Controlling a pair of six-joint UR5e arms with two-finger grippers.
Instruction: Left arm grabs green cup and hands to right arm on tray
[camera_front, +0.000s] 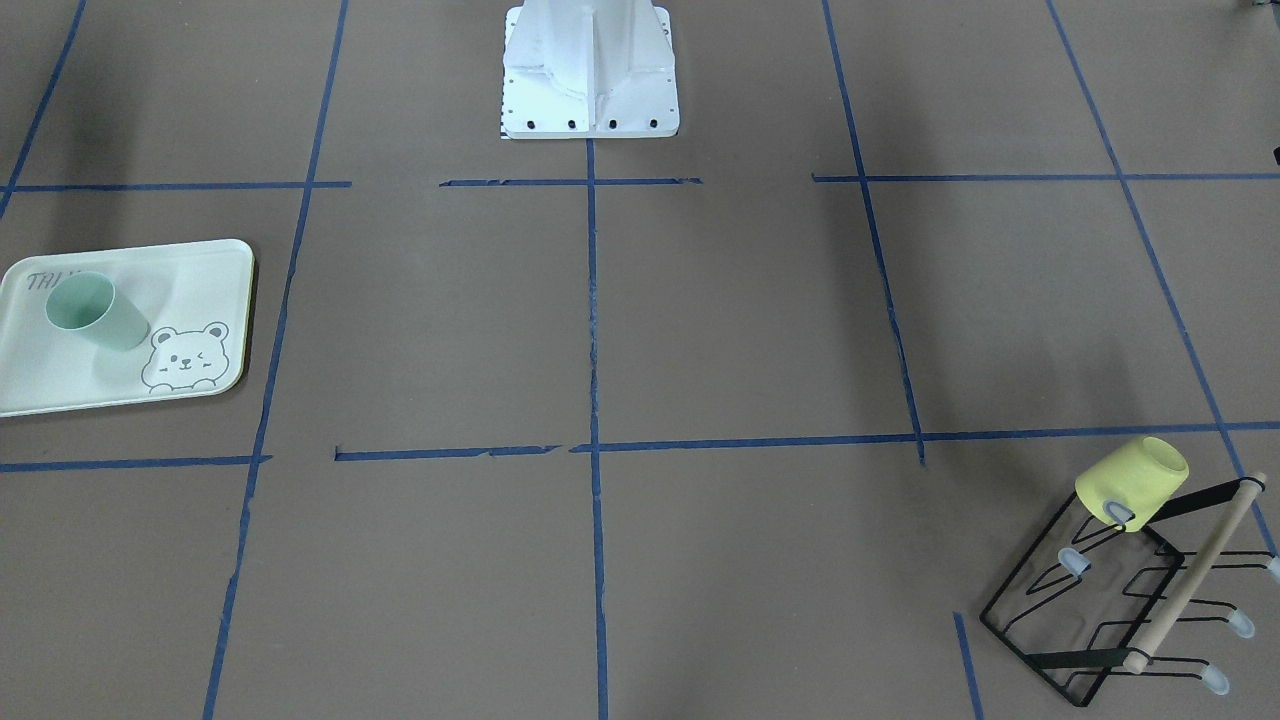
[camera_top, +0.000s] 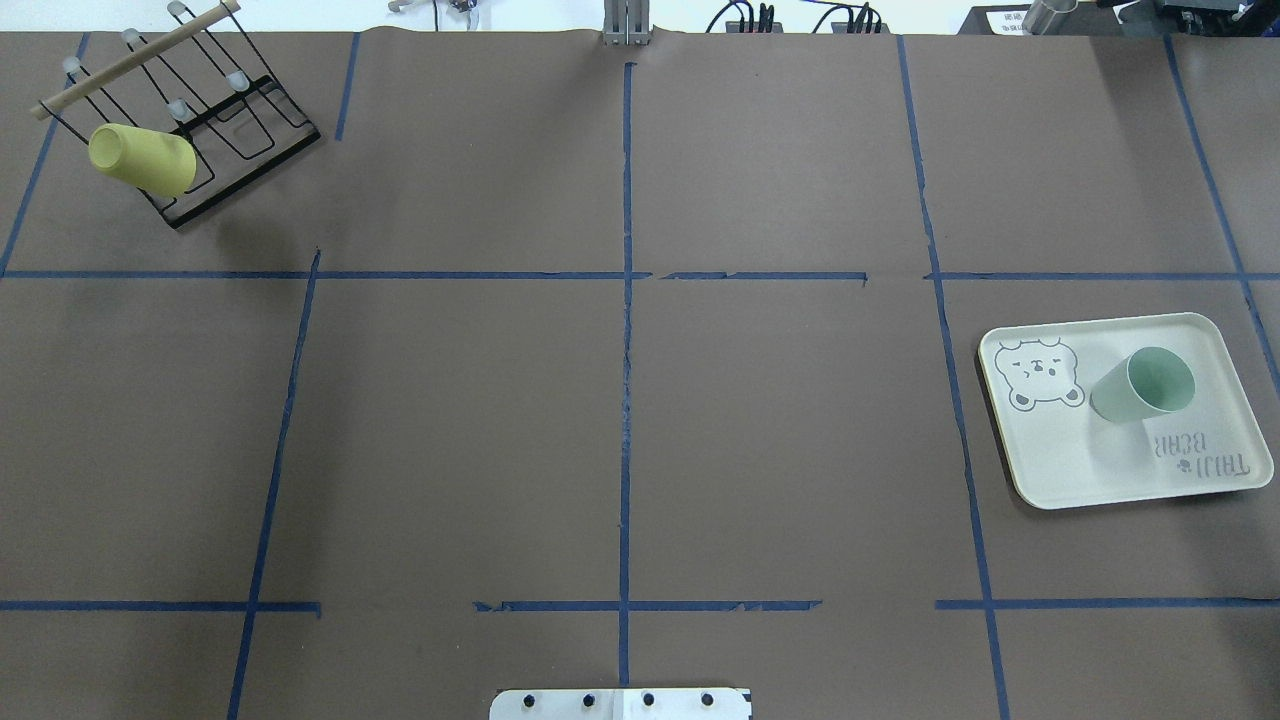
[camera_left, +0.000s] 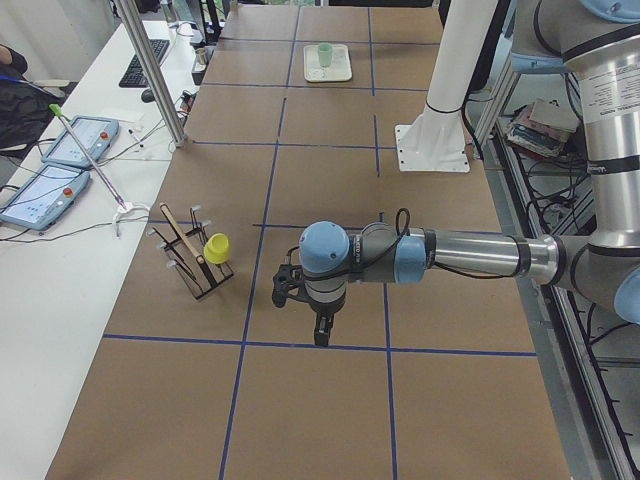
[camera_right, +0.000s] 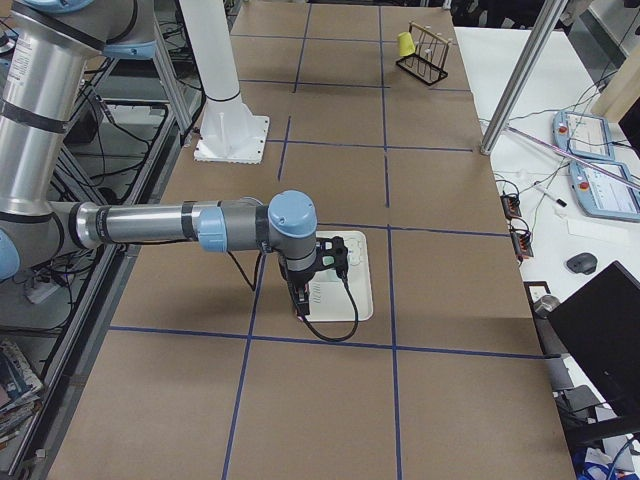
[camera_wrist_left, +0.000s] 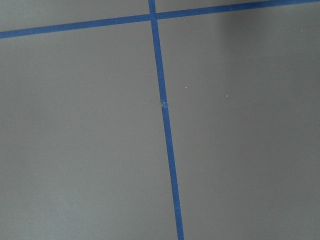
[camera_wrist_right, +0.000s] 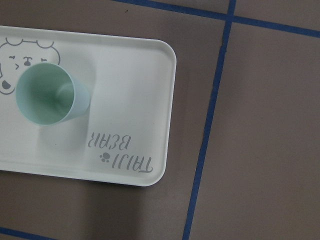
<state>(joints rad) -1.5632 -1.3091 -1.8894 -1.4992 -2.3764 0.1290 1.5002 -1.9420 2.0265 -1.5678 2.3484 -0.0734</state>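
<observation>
— Two side views were the only ones that caught the arms. The fixed cameras above and in front showed the table (camera_top: 450, 430), brown paper gridded with blue tape, with the tray, cups and rack on it, and the white pedestal (camera_front: 590, 70) at its edge.

— And the arms themselves?

— The left arm (camera_left: 460, 255) reached out level, and the left gripper (camera_left: 320, 330) hung over bare paper near a tape line. Its wrist camera saw only paper and crossing tape. The right arm (camera_right: 150, 225) held the right gripper (camera_right: 300, 300) above the tray (camera_top: 1080, 470) and hid much of it from that side. Whether either pair of fingers was spread or closed, I couldn't tell.

— Where was the green cup (camera_top: 1140, 385)?

— Upright on the tray, on the robot's right side, between the bear drawing and the lettering. The right wrist camera looked straight down into it.

— Anything else on the table?

— A wire rack (camera_front: 1197, 568) stood at the far left corner, well apart from the tray, with a yellow cup (camera_top: 145, 158) tilted on one prong.

— And the room?

— A white bench ran along the far side. It carried teach pendants (camera_left: 75, 140), a keyboard (camera_left: 130, 70) and a mouse (camera_right: 580, 262).
</observation>
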